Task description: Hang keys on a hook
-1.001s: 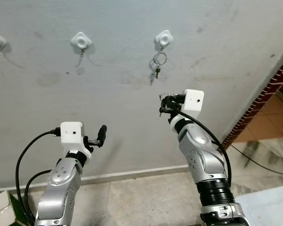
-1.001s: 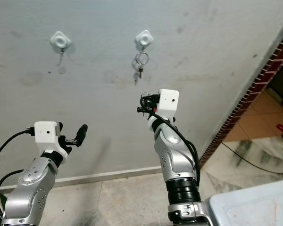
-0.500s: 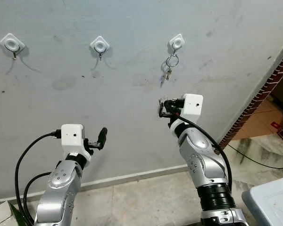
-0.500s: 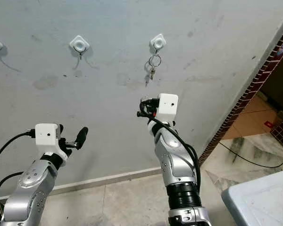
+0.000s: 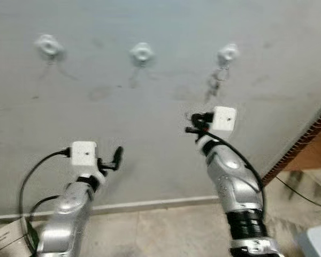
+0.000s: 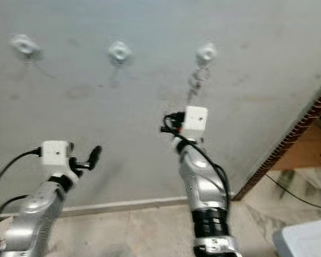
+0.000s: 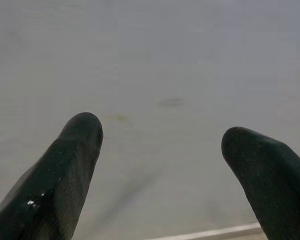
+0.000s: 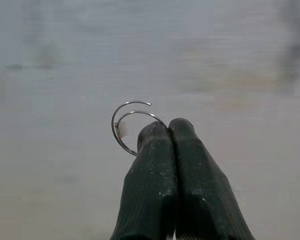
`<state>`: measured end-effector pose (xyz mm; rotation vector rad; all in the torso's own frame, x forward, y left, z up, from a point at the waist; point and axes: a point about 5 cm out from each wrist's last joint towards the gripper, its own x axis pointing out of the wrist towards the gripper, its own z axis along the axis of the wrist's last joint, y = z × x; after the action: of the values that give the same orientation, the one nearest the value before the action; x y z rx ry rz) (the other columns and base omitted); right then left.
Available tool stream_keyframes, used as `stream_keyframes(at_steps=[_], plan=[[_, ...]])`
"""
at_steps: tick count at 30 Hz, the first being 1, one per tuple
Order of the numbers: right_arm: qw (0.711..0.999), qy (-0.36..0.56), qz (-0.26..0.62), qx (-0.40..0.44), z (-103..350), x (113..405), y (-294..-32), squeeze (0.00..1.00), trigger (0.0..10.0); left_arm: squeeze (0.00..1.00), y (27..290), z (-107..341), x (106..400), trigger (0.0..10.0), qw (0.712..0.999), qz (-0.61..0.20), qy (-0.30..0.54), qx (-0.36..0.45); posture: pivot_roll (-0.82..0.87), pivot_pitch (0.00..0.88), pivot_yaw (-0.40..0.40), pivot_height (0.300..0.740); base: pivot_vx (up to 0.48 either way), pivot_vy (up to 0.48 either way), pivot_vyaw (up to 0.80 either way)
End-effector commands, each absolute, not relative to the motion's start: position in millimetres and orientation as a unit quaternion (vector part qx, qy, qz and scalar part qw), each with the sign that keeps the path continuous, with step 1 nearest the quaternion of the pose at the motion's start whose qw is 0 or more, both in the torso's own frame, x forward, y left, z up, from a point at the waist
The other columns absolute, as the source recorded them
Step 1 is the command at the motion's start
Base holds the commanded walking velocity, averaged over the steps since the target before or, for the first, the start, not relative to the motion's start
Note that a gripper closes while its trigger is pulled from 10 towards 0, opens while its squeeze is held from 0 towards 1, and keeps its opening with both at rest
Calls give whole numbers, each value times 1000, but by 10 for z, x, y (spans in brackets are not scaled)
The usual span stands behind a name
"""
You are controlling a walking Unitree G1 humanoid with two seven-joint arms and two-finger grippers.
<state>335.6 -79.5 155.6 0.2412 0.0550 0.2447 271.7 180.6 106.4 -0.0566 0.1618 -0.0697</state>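
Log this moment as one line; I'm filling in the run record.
right gripper: shut on key ring, facing wall | left gripper: open, idle | hooks: right hook already holds keys, middle hook free | view blurred

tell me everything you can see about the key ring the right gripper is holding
The thin silver wire key ring is a double-coiled metal loop with a small pale tag or mark on one side. It is pinched at its edge between the shut black fingers of the right gripper, sticking out past the fingertips. It is held up before the grey wall, touching nothing else. Any keys on it are hidden.
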Motion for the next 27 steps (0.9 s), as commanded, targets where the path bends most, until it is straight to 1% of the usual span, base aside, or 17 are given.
stream_keyframes(at_steps=[1, 4, 9, 22, 27], plan=[[988, 22, 98, 116, 1585, 3388, -933, 0, 10000, 0, 1710, 1084, 2736, 10000, 996, -47, 77, -25, 110, 29, -36, 740, 0, 442, 0], [988, 21, 96, 116, 1589, 3394, -940, 0, 10000, 0, 1715, 1095, 2746, 10000, 996, -46, 74, -24, 110, 27, -35, 740, 0, 460, 0], [989, 15, 92, 115, 1617, 3408, -951, 0, 10000, 0, 1723, 1145, 2761, 10000, 997, -59, 56, -17, 112, 20, -33, 740, 0, 0, 0], [990, -12, 100, 97, 1722, 3432, -912, 0, 10000, 0, 1725, 1144, 2773, 10000, 996, -65, 57, -18, 118, 13, -35, 740, 0, 0, 0], [988, -45, 122, 78, 1851, 3437, -825, 0, 10000, 0, 1718, 1141, 2790, 10000, 996, -67, 59, -17, 120, 15, -35, 740, 0, 0, 0]])
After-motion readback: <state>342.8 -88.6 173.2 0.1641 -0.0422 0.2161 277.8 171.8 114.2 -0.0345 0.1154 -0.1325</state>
